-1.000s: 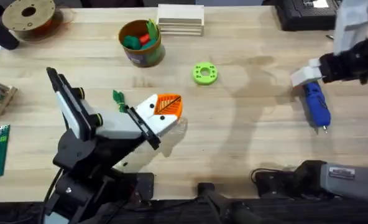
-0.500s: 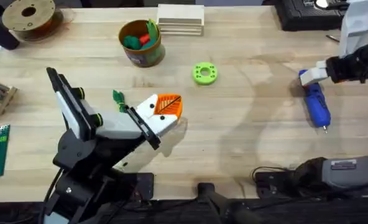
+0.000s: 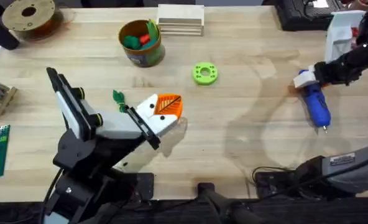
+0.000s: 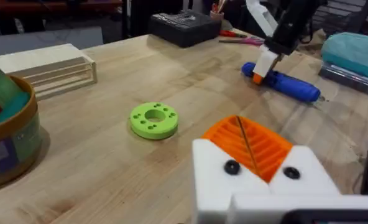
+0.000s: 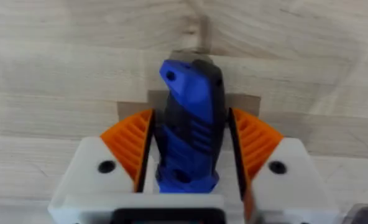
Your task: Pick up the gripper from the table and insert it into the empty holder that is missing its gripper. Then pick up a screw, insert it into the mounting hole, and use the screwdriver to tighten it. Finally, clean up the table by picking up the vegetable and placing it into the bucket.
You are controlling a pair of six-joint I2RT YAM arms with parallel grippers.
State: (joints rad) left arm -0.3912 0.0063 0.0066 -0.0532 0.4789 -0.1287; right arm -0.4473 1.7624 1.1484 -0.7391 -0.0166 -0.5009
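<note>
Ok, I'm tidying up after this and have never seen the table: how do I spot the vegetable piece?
Start at the bucket near the table's far edge and come toward the left arm. The vegetable lies just beside its white block. It is tiny, dark green and leafy, unlike the bright green ring.

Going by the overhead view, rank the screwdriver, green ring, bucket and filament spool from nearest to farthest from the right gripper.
1. The screwdriver, right there between the right gripper's jaws.
2. The green ring, mid-table.
3. The bucket, farther left, toward the far edge.
4. The filament spool, far-left corner.
</note>
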